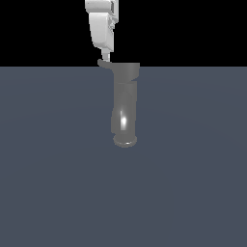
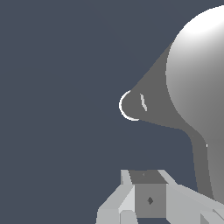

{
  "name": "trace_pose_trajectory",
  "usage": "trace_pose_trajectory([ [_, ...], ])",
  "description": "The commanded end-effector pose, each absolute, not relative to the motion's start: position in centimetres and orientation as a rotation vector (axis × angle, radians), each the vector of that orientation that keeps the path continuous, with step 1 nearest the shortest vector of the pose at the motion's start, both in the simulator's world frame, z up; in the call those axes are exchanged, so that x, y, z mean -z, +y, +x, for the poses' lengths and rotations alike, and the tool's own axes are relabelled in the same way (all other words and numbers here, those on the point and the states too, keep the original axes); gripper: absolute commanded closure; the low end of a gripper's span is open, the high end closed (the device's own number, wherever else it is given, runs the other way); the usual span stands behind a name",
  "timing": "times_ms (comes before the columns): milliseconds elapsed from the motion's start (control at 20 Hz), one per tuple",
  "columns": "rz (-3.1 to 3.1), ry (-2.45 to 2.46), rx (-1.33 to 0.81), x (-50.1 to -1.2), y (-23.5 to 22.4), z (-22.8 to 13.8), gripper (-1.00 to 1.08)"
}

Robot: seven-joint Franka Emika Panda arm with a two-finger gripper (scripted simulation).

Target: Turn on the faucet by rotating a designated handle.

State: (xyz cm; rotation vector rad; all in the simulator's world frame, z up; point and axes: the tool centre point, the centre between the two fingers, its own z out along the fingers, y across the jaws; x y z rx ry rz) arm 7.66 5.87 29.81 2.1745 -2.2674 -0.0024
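Looks hard and stiff, this faucet (image 1: 125,108), made of shiny grey metal. Stands up from the dark grey desk (image 1: 58,183) near the middle of the exterior view, with a wide cap on top and a fat bent tube running down to a round flared rim. Probably heavy and fixed in place, so no lifting or dragging it. Probably slippery too, since the metal gleams.

Best spot to work on: the handle (image 1: 104,63), a thin little lever poking out sideways from the cap toward the exterior view's left. Much slimmer than the tube, with a rounded tip (image 2: 130,105). Likely turns around the cap with a sideways push near the tip, where a small push gives the most turn. Easy to slide off such a smooth, thin piece, so slow and steady seems wise.

Now the hand (image 1: 106,55): white, coming down from above, with its tip right at the handle, touching or almost touching. Holds nothing. Fingers (image 2: 131,199) seem to sit close together in the wrist view, but too little shows, so cannot tell for sure whether apart or together.
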Motion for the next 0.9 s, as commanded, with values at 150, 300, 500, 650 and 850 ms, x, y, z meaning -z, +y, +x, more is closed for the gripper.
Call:
trace_pose_trajectory([
  [150,2.171,-2.271,0.001,-29.8,5.9,7.7,1.08],
  [300,2.171,-2.271,0.001,-29.8,6.1,7.0,1.08],
  [500,2.171,-2.271,0.001,-29.8,6.5,6.0,1.08],
  [650,2.171,-2.271,0.001,-29.7,6.7,5.2,1.08],
  [850,2.170,-2.271,0.000,-29.8,7.0,4.2,1.08],
])
